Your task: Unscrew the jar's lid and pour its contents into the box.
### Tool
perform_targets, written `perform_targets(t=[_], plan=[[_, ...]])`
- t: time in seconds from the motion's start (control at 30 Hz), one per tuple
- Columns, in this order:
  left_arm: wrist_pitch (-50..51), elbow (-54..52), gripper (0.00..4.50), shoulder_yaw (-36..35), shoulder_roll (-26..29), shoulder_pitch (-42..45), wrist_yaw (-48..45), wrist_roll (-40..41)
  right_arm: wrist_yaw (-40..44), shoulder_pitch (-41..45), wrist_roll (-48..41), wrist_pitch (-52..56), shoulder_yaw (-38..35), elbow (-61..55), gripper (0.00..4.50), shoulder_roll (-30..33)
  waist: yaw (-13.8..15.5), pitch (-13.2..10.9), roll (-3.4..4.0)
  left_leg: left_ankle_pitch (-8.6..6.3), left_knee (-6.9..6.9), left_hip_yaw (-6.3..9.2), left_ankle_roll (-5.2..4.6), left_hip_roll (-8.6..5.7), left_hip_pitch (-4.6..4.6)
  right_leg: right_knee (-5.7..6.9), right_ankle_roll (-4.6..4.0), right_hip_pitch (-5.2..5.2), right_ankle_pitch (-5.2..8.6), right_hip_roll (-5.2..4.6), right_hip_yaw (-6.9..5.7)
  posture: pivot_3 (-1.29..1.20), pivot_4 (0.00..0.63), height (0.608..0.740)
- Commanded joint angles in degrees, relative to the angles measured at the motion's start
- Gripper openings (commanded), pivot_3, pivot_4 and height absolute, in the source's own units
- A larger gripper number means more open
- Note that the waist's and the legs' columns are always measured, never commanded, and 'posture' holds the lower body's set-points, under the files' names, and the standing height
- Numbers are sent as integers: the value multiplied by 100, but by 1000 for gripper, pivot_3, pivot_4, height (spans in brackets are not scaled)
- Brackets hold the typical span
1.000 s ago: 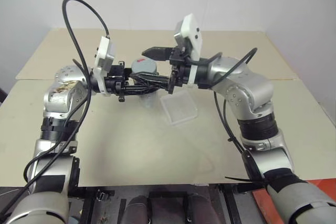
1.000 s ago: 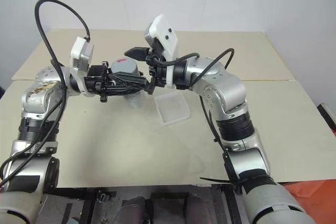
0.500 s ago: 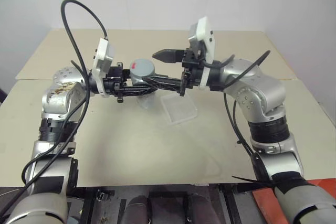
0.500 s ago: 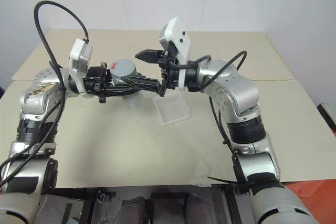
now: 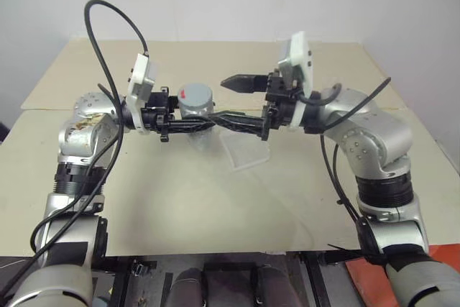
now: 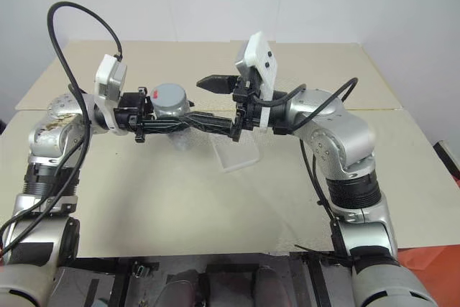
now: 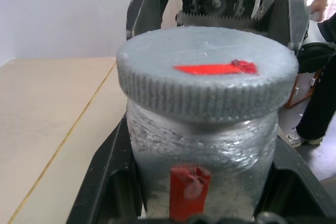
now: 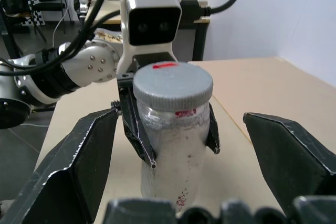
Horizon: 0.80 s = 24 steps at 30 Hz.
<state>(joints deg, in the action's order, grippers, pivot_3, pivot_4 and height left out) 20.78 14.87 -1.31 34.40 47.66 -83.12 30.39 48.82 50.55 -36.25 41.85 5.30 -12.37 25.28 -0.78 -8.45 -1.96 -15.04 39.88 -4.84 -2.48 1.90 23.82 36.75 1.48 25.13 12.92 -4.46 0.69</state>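
I have the jar (image 8: 176, 140) held upright above the tabletop (image 5: 180, 199) in my left gripper (image 5: 190, 124), whose fingers are clamped on the body just under the lid (image 7: 207, 72); the lid is on and looks fully seated, red mark up. My right gripper (image 5: 241, 102) is level with the jar and just beside it, its two fingers spread wide, one nearer the front and one nearer the back, touching nothing. The box (image 5: 246, 150) lies on the tabletop below and slightly to the right of the jar; I cannot make out any contents through the jar wall.

The risks, as I judge them: the right fingers are level with each other, but if I close without lining them up on the ribbed rim, they could land on the jar body or foul the left fingers; a poor bite on the rim would let the cap slip rather than turn; if the left grip is too light, twisting could spin the whole jar in my fingers or tilt it; and any jolt as the lid frees could scatter the contents outside the box, since the box is shallow.
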Motion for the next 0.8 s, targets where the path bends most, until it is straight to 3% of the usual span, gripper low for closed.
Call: perform_targets(t=[0.03, 0.8], plan=[[-163, 6, 2028, -72, -52, 117, 32, 1, -79, 248, -156, 77, -158, -247, 4465, -52, 0, 0, 0, 0, 0, 0, 0, 0, 0, 0, 0, 0, 0, 0, 0, 0, 150, 740], [-119, -211, 2028, -69, -120, 35, 74, 72, -327, 847, 396, 104, 333, 427, 4465, -698, -3, 0, 0, 0, 0, 0, 0, 0, 0, 0, 0, 1, 0, 0, -1, 0, 150, 740]])
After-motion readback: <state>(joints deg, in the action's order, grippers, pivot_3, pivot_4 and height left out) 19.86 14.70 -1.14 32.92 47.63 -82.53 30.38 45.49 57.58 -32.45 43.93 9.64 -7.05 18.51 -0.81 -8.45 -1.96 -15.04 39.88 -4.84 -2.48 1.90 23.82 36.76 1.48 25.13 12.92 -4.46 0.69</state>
